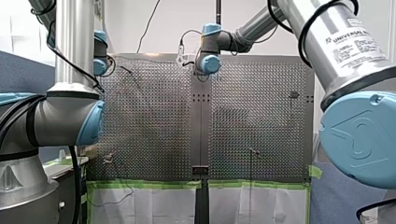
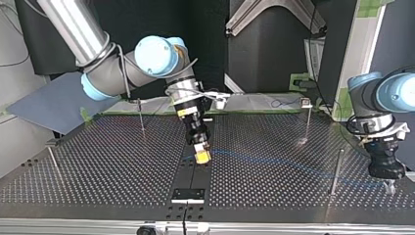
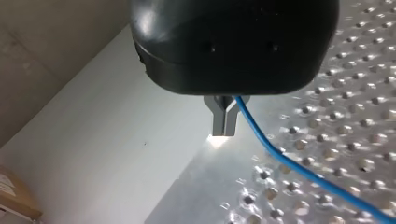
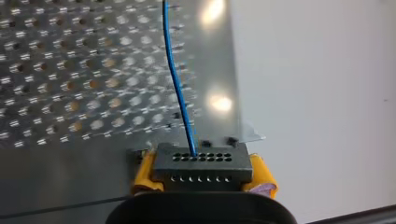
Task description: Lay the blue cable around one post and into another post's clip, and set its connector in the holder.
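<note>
Blue cable [image 2: 254,157] spans low over the desk [image 2: 122,166] between our left jaws, pinched on it, and our right jaws, clamped on its connector [image 4: 201,163]; overtension could pull it free.

This is a robotics lab, a bench-top test cell. My right arm [image 1: 345,46], at the front view's upper right, carries a printed maker's label, and my left arm [image 1: 74,42] rises at its left edge; both are grey metal with blue joint caps. Between them lies a perforated metal table [image 1: 154,121], its near edge bound with green tape [image 1: 144,184]. In the top view thin posts [image 2: 141,120] stand on it, and dark panels [image 2: 259,63] and an aluminium frame [image 2: 242,20] fill the upper middle.
</note>
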